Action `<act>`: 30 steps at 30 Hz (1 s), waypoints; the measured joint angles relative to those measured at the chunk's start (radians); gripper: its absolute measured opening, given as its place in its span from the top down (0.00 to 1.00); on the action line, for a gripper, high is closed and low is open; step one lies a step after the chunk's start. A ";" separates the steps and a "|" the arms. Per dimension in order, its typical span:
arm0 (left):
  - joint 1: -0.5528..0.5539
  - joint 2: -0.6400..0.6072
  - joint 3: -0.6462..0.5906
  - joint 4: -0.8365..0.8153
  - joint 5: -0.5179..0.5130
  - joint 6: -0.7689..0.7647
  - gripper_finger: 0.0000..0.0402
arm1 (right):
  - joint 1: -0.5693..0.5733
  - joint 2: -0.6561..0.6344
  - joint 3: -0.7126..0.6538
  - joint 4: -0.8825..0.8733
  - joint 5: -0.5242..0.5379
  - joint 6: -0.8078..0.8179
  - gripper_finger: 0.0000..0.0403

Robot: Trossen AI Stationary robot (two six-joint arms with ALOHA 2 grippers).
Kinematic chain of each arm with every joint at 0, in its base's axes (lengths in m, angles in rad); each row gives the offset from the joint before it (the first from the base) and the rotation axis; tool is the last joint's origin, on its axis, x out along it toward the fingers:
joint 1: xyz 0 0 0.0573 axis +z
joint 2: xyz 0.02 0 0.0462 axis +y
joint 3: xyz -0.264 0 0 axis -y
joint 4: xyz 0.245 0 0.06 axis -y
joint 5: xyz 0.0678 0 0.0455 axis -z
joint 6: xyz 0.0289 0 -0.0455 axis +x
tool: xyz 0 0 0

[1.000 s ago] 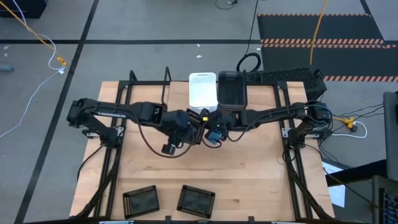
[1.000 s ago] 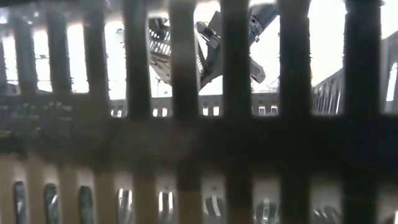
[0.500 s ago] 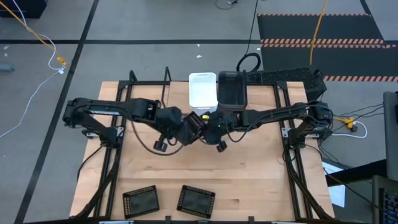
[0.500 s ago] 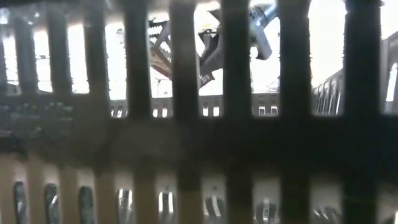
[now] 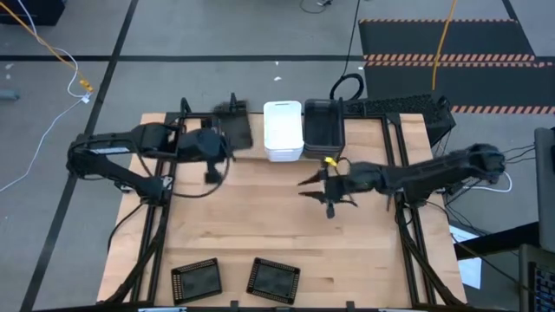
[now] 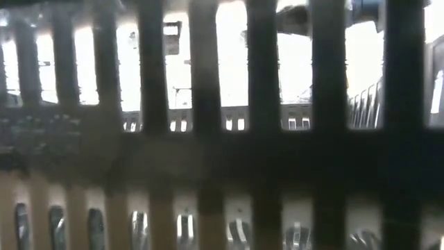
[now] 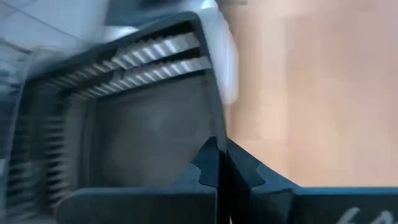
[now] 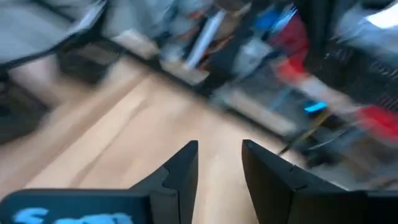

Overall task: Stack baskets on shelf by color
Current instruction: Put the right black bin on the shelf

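1. The left gripper (image 5: 227,130) is clamped on the rim of a dark grey-brown basket (image 5: 236,127), holding it at the far left part of the shelf (image 5: 381,108), just left of the white basket (image 5: 283,130).
2. In the left wrist view the two fingers (image 7: 214,163) meet tightly on the edge of this slatted dark basket (image 7: 143,124), with white plastic (image 7: 224,56) just beside its far corner.
3. The white basket sits on the shelf at the table's far edge, touching or nearly touching a second dark grey-brown basket (image 5: 323,123) on its right.
4. The right gripper (image 5: 316,185) hangs over the bare middle of the wooden table (image 5: 286,225), in front of those two bins, fingers parted and holding nothing; the right wrist view shows a gap between its fingers (image 8: 183,165).
5. Two flat black gridded trays (image 5: 197,279) (image 5: 273,278) lie side by side, apart, near the table's near edge.
6. The low view is blocked by dark basket slats (image 6: 205,139) close to the lens.
7. No brand or label can be read anywhere, only a few handwritten letters on the grippers.
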 joint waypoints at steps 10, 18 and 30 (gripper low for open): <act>0.115 0.019 -0.182 0.305 0.046 0.130 0.99 | -0.060 -0.229 -0.296 0.441 0.131 0.077 0.71; 0.301 0.085 -0.350 0.525 0.143 0.240 0.99 | -0.066 -0.247 -0.296 0.404 0.136 0.114 0.71; 0.470 0.090 -0.520 0.623 0.311 0.318 0.99 | -0.066 -0.245 -0.295 0.358 0.138 0.115 0.71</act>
